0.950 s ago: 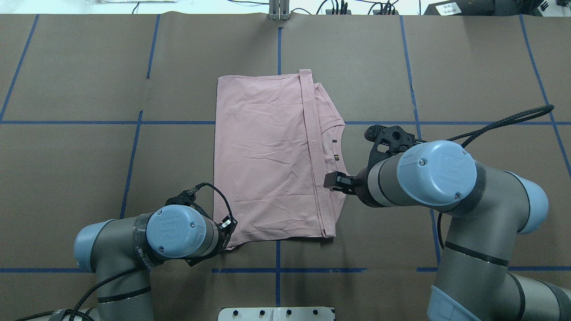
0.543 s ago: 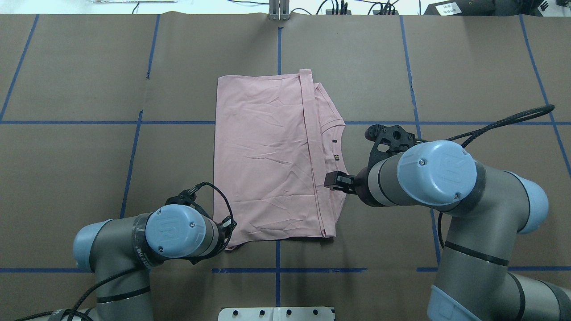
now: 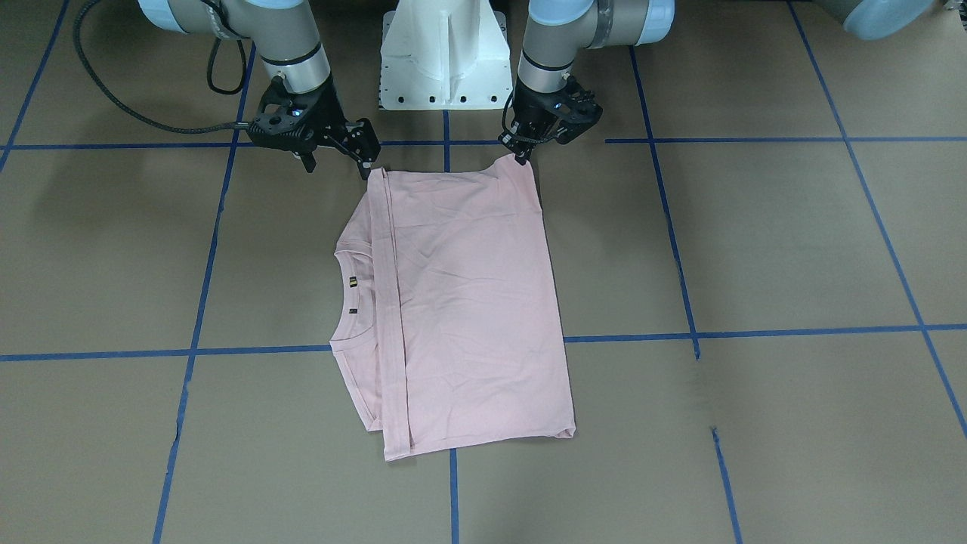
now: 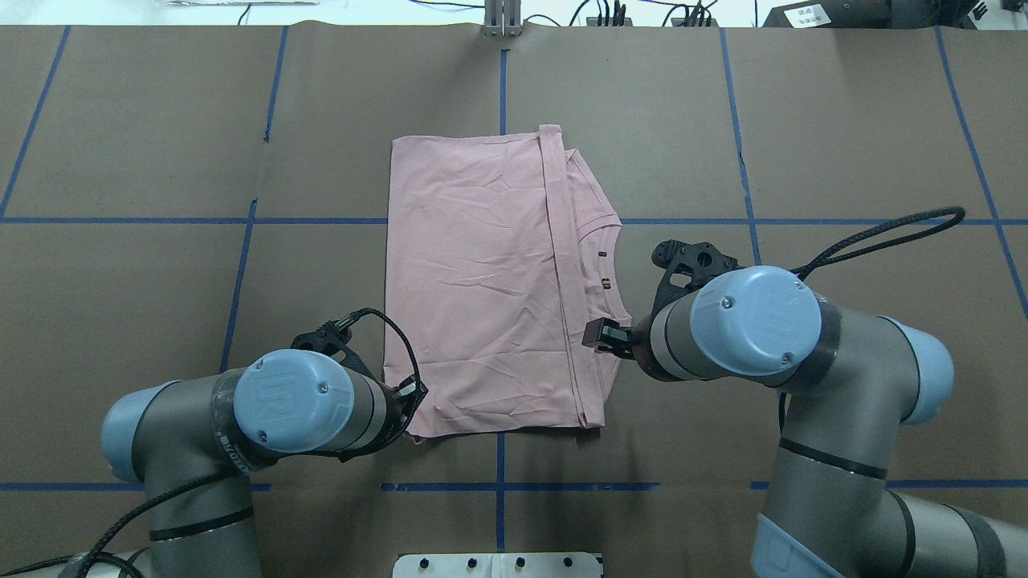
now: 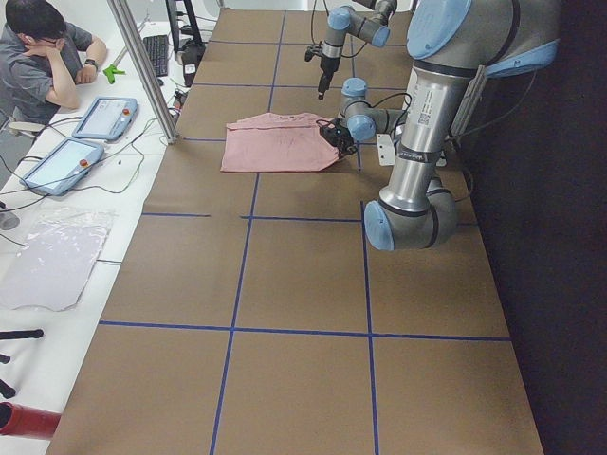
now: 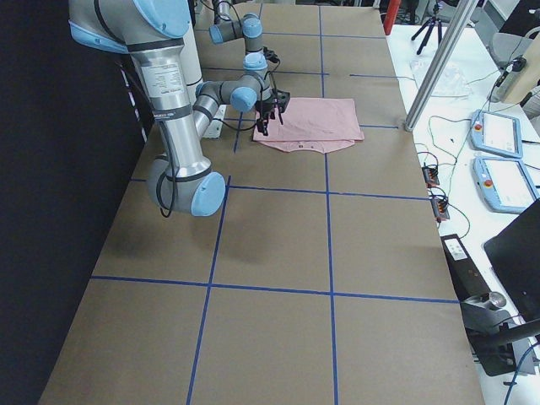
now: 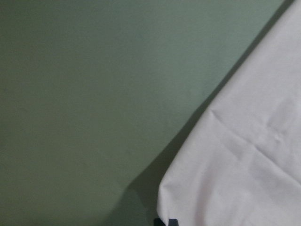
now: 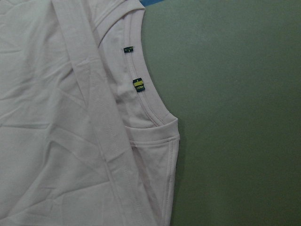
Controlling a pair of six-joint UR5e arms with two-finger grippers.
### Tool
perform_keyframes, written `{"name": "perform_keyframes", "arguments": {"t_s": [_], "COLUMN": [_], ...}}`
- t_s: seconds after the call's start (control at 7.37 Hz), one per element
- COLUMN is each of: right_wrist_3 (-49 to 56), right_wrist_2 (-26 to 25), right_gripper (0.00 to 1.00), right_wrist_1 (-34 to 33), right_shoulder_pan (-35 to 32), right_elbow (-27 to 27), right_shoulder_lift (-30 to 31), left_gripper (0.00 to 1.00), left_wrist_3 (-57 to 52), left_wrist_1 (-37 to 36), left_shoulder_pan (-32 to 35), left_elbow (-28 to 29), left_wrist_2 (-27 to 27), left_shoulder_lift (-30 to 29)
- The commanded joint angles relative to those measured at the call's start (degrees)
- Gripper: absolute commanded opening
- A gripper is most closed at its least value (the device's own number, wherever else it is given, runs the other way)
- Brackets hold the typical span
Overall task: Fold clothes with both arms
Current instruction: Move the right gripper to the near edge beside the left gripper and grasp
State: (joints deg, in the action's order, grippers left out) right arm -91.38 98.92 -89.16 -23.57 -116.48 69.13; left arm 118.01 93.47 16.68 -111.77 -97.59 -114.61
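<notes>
The pale pink T-shirt (image 4: 474, 281) lies folded flat mid-table, plain side up, its collar (image 8: 141, 94) and labels showing along one edge. My left gripper (image 3: 520, 157) stands shut at the shirt's near corner (image 7: 188, 188), pinching the cloth there; the overhead view shows this left gripper (image 4: 411, 400) at the same corner. My right gripper (image 3: 338, 162) is open, its fingers spread just off the shirt's other near corner, beside the folded sleeve. In the overhead view the right gripper (image 4: 598, 333) sits over the sleeve edge. The shirt's print is hidden.
The white pedestal base (image 3: 442, 53) stands behind both grippers. Blue tape lines cross the brown table cover (image 4: 843, 120). A black cable (image 4: 883, 229) loops off the right wrist. A seated person (image 5: 43, 57) and tablets are at a side bench beyond the far edge.
Both arms shifted a little: the left arm's elbow swung outward to the left, the right arm drew slightly nearer and leftward. The shirt has hardly moved.
</notes>
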Motion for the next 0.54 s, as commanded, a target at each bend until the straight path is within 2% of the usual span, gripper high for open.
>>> {"name": "perform_keyframes", "arguments": {"t_s": [0.0, 0.41], "right_wrist_3": [-7.3, -12.1], "right_wrist_2": [-0.1, -0.7], "right_gripper": [1.0, 1.0], "right_wrist_1": [0.0, 0.0], "right_shoulder_pan": [2.8, 4.0], "right_elbow": [5.1, 12.7], "right_shoulder_lift": [-3.3, -8.1], "left_gripper": [0.0, 0.0], "left_wrist_3": [-1.3, -1.3], "left_wrist_1": [-0.6, -0.6], "left_shoulder_pan": [0.3, 0.9], "left_elbow": [-0.5, -0.6], "left_wrist_2": [0.2, 0.2], "left_shoulder_lift": [0.0, 0.0]}}
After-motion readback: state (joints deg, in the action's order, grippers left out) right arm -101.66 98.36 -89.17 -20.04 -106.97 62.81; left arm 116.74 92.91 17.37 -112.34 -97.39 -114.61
